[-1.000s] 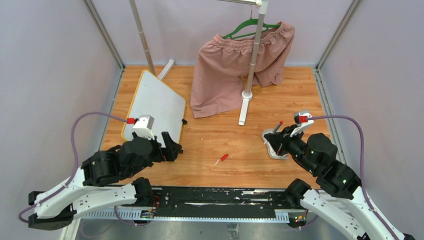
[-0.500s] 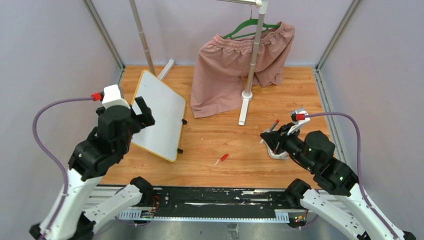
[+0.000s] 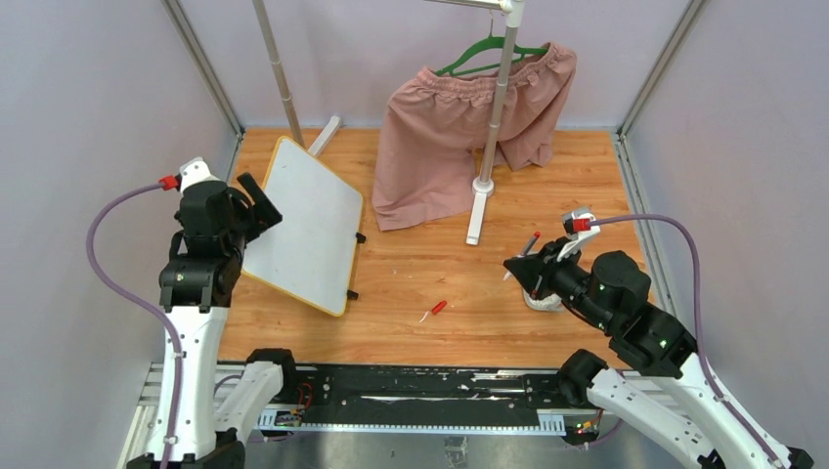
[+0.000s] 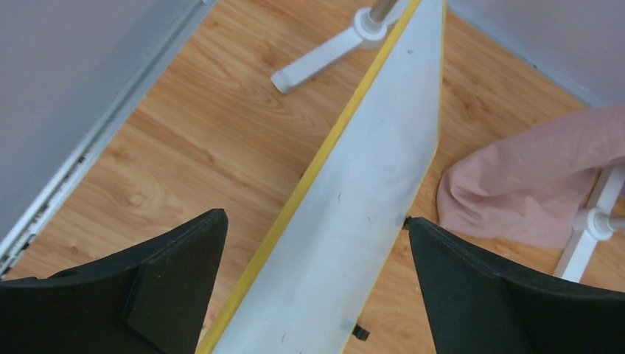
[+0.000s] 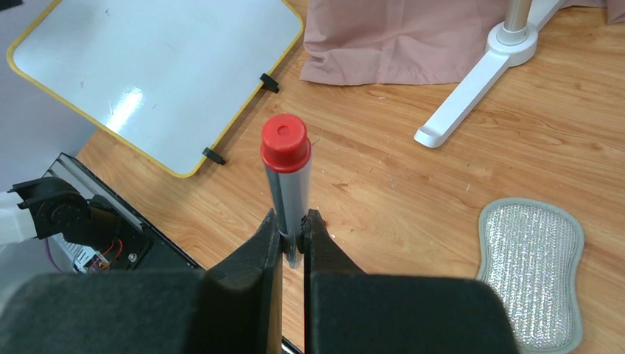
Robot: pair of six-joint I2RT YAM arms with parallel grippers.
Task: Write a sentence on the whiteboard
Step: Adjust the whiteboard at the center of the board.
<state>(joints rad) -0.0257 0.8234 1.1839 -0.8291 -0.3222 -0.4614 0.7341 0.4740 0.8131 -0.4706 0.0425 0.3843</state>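
Top external view puts the whiteboard (image 3: 308, 220) on the left part of the wooden desk (image 3: 430, 274), turned at an angle, its white surface facing up. The left end effector (image 3: 258, 202) is over the board's left edge. In the left wrist view its jaws are spread wide, with the board and the desk around it seen below them. Whether it touches the yellow frame, I cannot tell. At the right of the frame, the right end effector (image 3: 528, 266) is closed tightly on a marker (image 3: 531, 242) with a red cap, which stands upright between the fingers (image 5: 269, 236). A silver sponge pad (image 5: 532, 269) lies on the desk just beside it. Pink shorts (image 3: 459, 127) hang at the top centre. A small red piece (image 3: 439, 308) lies in the lower middle of the desk.
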